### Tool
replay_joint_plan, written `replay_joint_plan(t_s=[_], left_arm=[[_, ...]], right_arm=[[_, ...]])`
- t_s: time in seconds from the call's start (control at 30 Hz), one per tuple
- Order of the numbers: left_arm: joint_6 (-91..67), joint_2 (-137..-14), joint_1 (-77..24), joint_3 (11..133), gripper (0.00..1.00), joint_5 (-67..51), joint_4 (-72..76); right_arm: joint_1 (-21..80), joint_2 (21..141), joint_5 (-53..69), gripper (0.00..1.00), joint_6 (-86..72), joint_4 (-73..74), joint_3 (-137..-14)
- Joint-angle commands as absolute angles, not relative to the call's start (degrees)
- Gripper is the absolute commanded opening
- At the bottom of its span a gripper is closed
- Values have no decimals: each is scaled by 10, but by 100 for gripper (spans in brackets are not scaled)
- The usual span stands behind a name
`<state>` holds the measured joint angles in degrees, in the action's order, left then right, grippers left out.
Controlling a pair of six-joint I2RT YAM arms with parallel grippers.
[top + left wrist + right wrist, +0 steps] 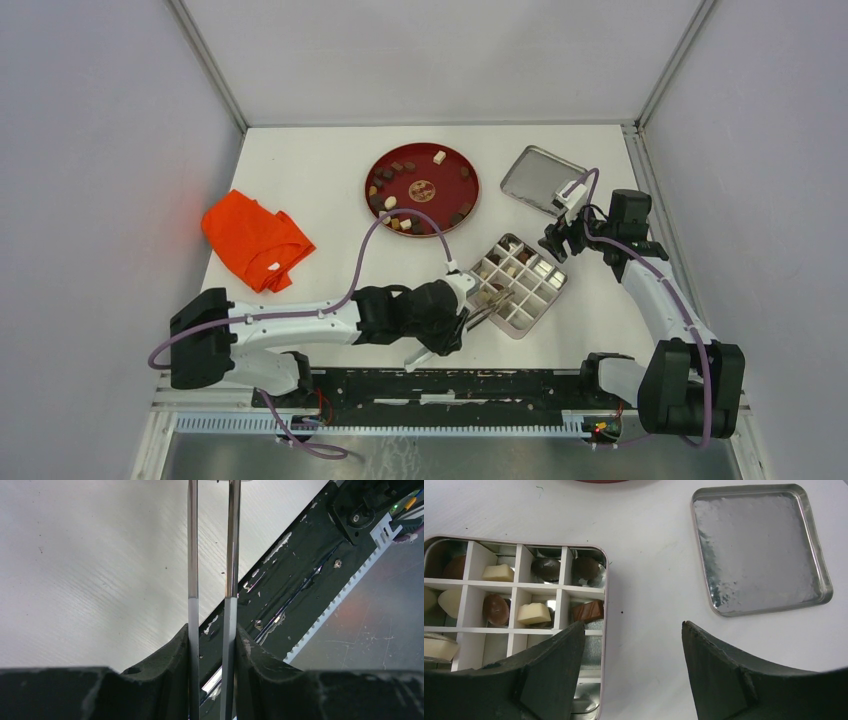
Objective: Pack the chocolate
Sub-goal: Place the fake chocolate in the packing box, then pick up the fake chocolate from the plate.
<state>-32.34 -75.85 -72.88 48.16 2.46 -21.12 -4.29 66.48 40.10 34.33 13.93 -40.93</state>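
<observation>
Pinching a pair of metal tweezers [232,555] between its fingers, the left gripper [452,322] sits low at the near-left side of the divided tin [541,310]. The tweezer tips reach over the tin's nearest cells, and I cannot tell whether they carry anything. Most of the chocolate [390,203] lies scattered around the red plate [372,170], well behind the tin. In the right wrist view several dark, brown and cream pieces sit one to a cell in the tin. The right gripper [634,630] hangs with fingers spread and nothing between them, over bare table [300,160] between the tin and the upturned silver lid [759,550], its left finger overlapping the tin's corner. A purple cable [365,250] from the left arm arcs across the plate's near rim. An orange cloth [255,240] lies crumpled far left, apart from everything
</observation>
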Motion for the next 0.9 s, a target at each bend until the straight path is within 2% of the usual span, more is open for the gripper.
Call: replay_joint_plan(t_s=[0.0, 0.7, 0.8, 0.87], left_arm=[[-303, -767, -734, 504, 33, 16, -213], [-301, -767, -734, 512, 41, 13, -222], [-304, -760, -734, 516, 36, 19, -222], [-309, -750, -734, 519, 26, 25, -220]], right_arm=[[-46, 665, 414, 77, 346, 134, -423], [-46, 665, 420, 77, 347, 135, -423], [-46, 665, 421, 77, 347, 135, -423], [-46, 667, 422, 77, 347, 135, -423]])
